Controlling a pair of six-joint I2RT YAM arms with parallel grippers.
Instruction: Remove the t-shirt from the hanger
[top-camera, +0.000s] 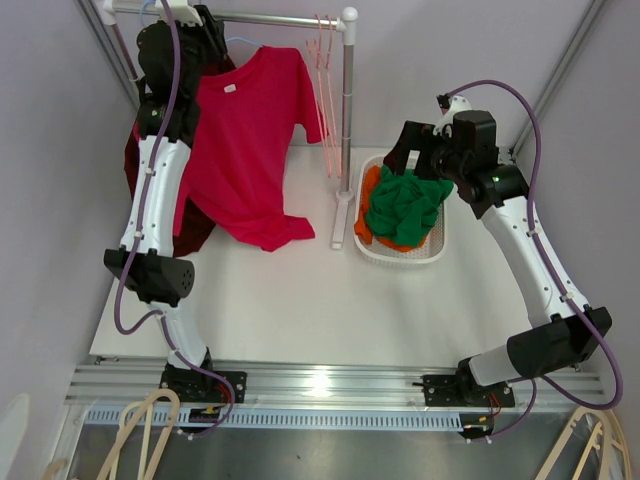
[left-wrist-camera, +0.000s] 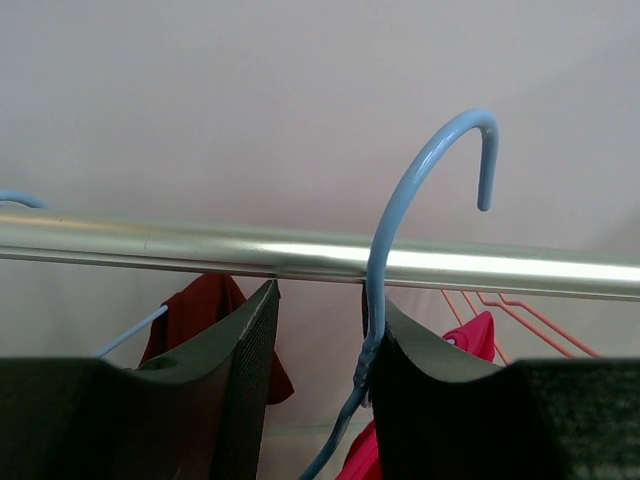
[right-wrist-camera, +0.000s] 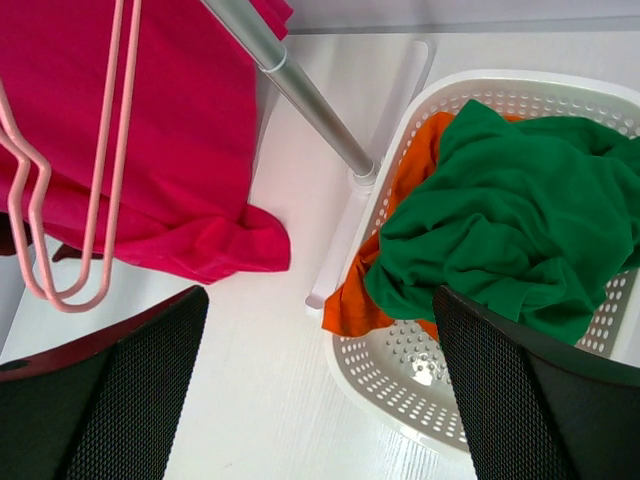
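Note:
A magenta t-shirt hangs on a light blue hanger at the rack's silver rail. My left gripper is up at the rail beside the shirt's collar. In the left wrist view it is open. The hanger's neck runs between the fingers and rests against the right one. Its hook arcs above the rail. A bit of the t-shirt shows below. My right gripper is open and empty above the basket's near-left edge.
A white basket holds a green garment over an orange one. Empty pink hangers hang near the rack's right post. A dark red shirt hangs at the left.

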